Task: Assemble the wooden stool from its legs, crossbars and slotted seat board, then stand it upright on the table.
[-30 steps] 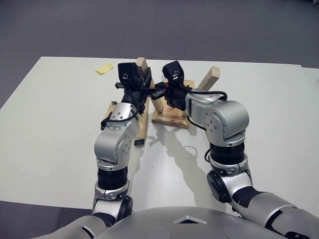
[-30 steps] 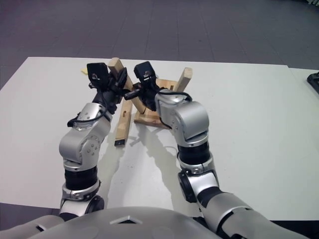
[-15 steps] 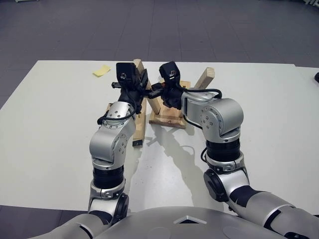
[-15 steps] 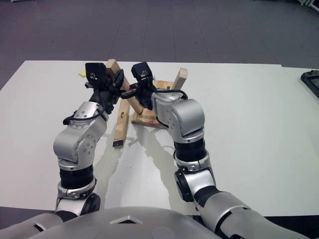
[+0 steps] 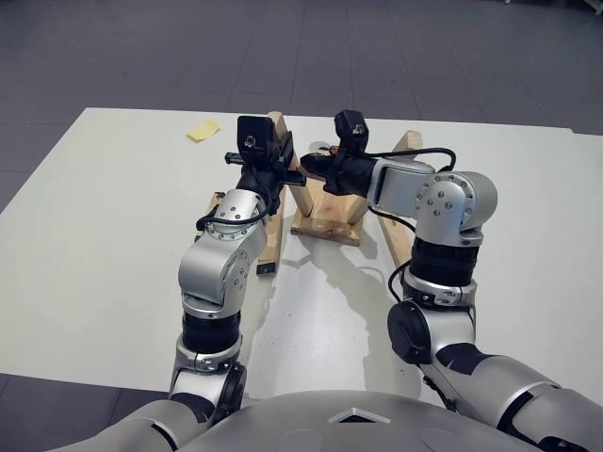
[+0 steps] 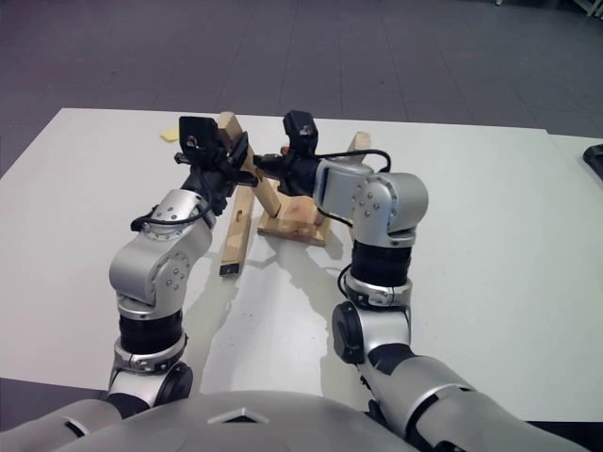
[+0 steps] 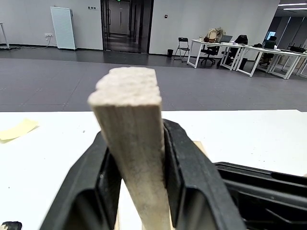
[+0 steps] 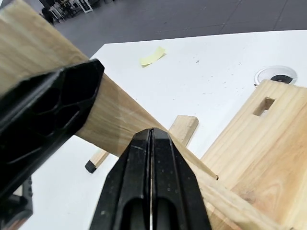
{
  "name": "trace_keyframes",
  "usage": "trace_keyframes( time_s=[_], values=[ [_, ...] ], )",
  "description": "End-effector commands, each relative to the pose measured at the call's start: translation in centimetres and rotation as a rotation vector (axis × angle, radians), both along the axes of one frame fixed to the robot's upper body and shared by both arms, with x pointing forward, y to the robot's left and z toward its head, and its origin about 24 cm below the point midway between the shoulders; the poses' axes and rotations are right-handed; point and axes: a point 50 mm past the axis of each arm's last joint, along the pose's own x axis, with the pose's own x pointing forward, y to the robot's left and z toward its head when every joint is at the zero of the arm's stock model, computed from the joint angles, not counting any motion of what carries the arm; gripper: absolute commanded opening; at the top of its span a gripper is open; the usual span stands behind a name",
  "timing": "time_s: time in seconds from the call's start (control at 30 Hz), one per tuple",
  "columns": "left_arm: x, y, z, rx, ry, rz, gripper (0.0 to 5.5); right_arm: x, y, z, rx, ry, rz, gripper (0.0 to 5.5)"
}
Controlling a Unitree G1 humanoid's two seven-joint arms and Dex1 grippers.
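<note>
The place looks like a large open-plan office or test hall. Beyond the white table (image 5: pixel 113 207) stretches a wide dark grey floor (image 7: pixel 57 81). Along the far wall stand white desks (image 7: pixel 213 46) with office chairs (image 7: pixel 181 47), a tall white cabinet (image 7: pixel 63 28) and a dark doorway (image 7: pixel 127 24). A yellow sticky note (image 5: pixel 202 130) lies on the table.

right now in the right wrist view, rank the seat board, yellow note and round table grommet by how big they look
1. seat board: largest by far, though it also sits nearest the camera.
2. round grommet.
3. yellow note: clearly smaller than the grommet.
</note>
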Motion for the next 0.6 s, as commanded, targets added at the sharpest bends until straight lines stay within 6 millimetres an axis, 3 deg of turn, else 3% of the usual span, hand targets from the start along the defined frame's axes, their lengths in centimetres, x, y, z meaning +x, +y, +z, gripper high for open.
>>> trace_keyframes(
  time_s=[0.03,0.17,0.3,0.37,0.53,0.6],
  values=[
    [-0.9,-2.0,-2.7,0.096,0.160,-0.130,1.05,-2.9,2.0,-5.9,-0.232,0.267,0.049,0.00],
    [-0.6,-1.6,-3.5,0.097,0.198,-0.102,1.06,-2.4,1.9,-4.4,-0.234,0.126,0.018,0.00],
    [-0.4,-1.3,-4.2,0.096,0.220,-0.083,1.08,-0.8,0.7,0.1,-0.493,-0.484,-0.090,0.00],
    [-0.3,-1.1,-4.5,0.097,0.230,-0.076,1.08,-0.6,0.3,1.6,-0.550,-0.661,-0.116,0.00],
    [-0.3,-1.1,-5.1,0.107,0.242,-0.077,1.08,-0.1,-1.0,4.5,-0.437,-0.778,-0.258,0.00],
    [-0.4,-1.0,-5.4,0.107,0.255,-0.077,1.08,0.0,-1.1,4.7,-0.414,-0.774,-0.267,0.00]
  ],
)
